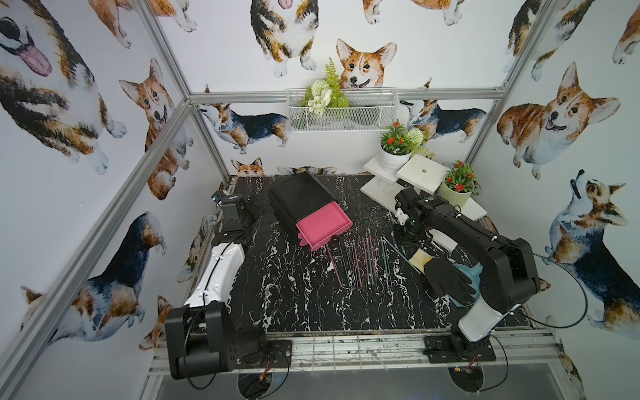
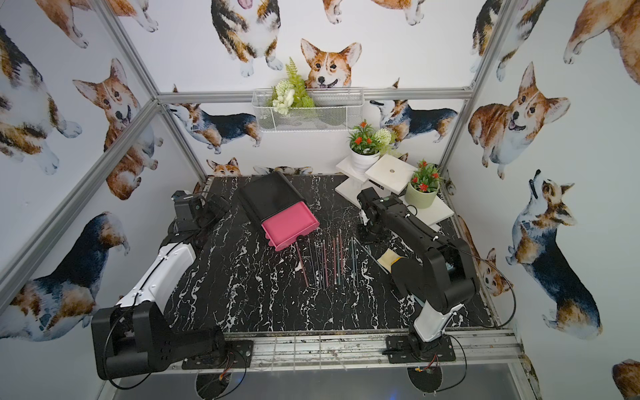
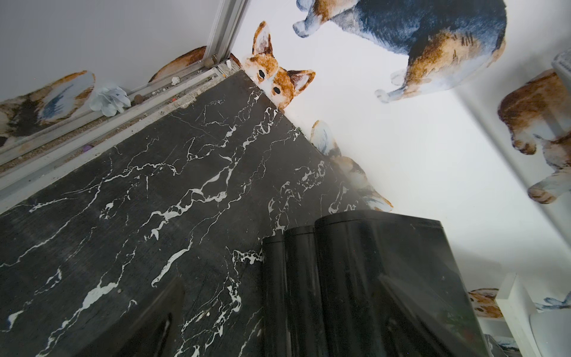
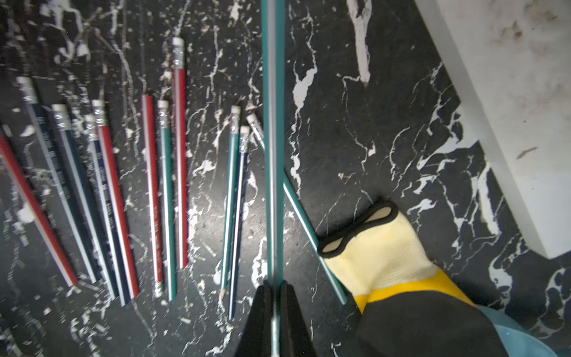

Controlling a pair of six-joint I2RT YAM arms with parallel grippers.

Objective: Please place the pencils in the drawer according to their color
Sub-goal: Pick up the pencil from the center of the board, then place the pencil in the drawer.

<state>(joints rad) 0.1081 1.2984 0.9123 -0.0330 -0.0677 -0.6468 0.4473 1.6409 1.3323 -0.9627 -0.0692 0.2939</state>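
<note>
We hold a teal pencil (image 4: 272, 123)
Our right claw (image 4: 273, 286) is clamped on it, left claw (image 1: 254, 207) gaping; carry it level leftward to the open drawer (image 1: 320, 225), release low inside.

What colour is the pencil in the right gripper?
Teal-green pencil, clearest in the right wrist view.
</note>
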